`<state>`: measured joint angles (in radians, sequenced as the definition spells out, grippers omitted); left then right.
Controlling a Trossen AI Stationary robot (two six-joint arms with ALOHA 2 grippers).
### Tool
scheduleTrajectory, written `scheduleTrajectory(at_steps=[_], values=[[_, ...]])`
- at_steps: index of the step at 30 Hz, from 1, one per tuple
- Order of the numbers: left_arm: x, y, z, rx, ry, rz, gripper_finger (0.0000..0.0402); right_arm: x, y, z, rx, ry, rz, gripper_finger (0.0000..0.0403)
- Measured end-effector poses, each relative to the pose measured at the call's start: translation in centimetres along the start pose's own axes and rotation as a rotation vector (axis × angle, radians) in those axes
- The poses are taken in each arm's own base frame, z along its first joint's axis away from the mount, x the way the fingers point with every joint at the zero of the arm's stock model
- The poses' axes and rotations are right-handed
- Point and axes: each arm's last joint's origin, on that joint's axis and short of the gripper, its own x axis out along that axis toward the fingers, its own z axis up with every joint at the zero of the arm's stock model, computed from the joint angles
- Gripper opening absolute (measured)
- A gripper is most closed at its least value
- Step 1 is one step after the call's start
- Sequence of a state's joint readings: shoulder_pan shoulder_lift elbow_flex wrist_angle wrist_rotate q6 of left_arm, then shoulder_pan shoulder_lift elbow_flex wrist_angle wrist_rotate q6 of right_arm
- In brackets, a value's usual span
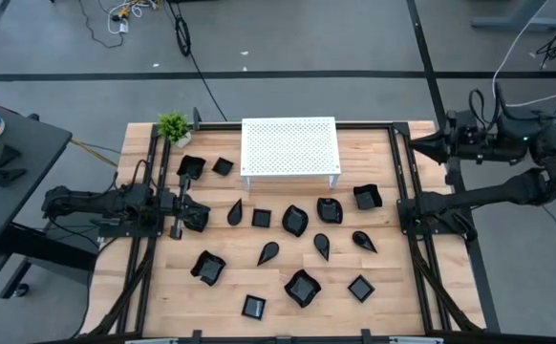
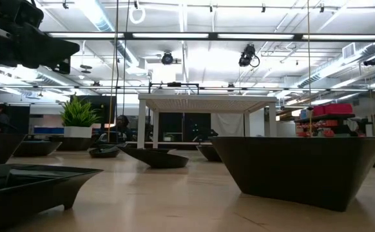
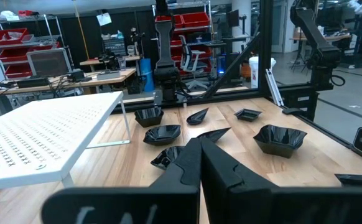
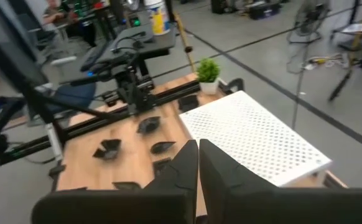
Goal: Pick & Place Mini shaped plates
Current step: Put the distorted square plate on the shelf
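Table (image 1: 402,315), one, pale wood; contents listed from left to right.

- Left pincer (image 3: 199,146), one, mine. It lies low over the left side of the table. Fingers pressed together, nothing between them.
- Plant (image 1: 173,125), one, small, green, in a white pot at the far left corner.
- Plates (image 1: 295,220), black and glossy. I count fourteen with certainty. A further dark shape just at my left pincer's tip may be a fifteenth; I cannot tell.
  - Two sit at the far left, beside the stand's left end.
  - Nine form a loose band across the middle, running from near my left pincer to the right. Four of these are teardrops.
  - Three lie nearest: a square at the left, a wavy-edged one in the middle, a square at the right.
  - All rest on the table, apart from one another. None is on the stand and none is held.
- Stand (image 1: 289,148), one, white and perforated, on legs at the far centre. Its top is bare.
- Right pincer (image 4: 198,155), one, mine. It is raised at the right edge of the table and faces left across it. Fingers drawn close together, holding nothing.
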<state>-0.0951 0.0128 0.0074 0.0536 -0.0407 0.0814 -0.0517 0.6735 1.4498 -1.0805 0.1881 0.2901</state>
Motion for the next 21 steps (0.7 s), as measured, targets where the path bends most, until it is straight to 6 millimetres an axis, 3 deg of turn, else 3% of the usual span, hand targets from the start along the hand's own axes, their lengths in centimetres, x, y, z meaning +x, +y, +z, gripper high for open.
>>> scheduleTrajectory(at_steps=[21], values=[[0.0, 0.0, 0.0, 0.000, 0.000, 0.000, 0.0003, 1.1, -0.1, 0.3, 0.012, -0.004, -0.141, 0.0020]])
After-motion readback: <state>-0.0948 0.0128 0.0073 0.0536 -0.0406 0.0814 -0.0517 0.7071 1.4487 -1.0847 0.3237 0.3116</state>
